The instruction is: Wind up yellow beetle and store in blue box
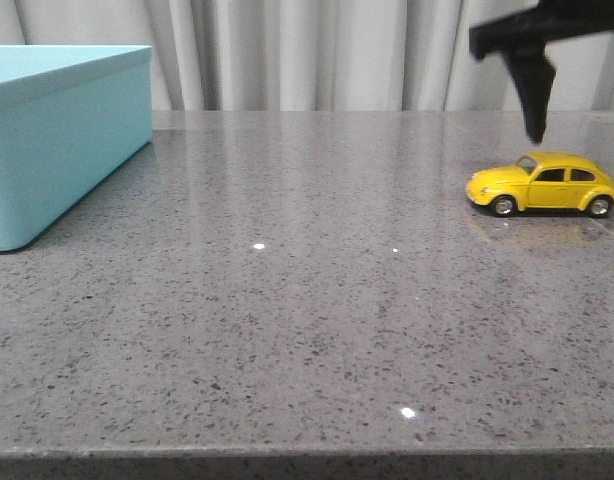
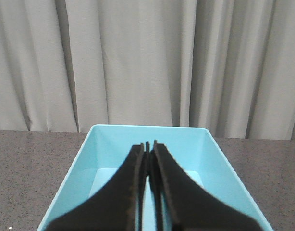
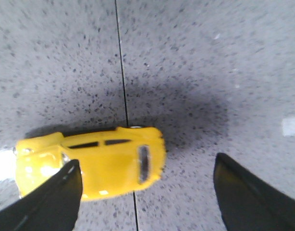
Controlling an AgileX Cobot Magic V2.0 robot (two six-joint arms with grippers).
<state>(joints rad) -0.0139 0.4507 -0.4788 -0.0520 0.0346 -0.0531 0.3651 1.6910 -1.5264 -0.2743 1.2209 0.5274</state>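
The yellow beetle (image 1: pixel 544 184) stands on its wheels at the right of the table, nose pointing left. One black finger (image 1: pixel 533 95) of my right gripper hangs just above its roof. In the right wrist view the right gripper (image 3: pixel 146 161) is open and holds nothing. The yellow beetle (image 3: pixel 104 168) lies below it, closer to one finger, with most of it between the fingers. The blue box (image 1: pixel 67 140) sits at the far left. My left gripper (image 2: pixel 148 143) is shut and empty above the open blue box (image 2: pixel 186 147), whose inside looks bare.
The grey speckled tabletop (image 1: pixel 287 300) stretches between box and car, and its front edge (image 1: pixel 307 455) is close to the camera. A thin dark seam (image 3: pixel 121 72) runs under the car. Pale curtains (image 1: pixel 317 50) hang behind the table.
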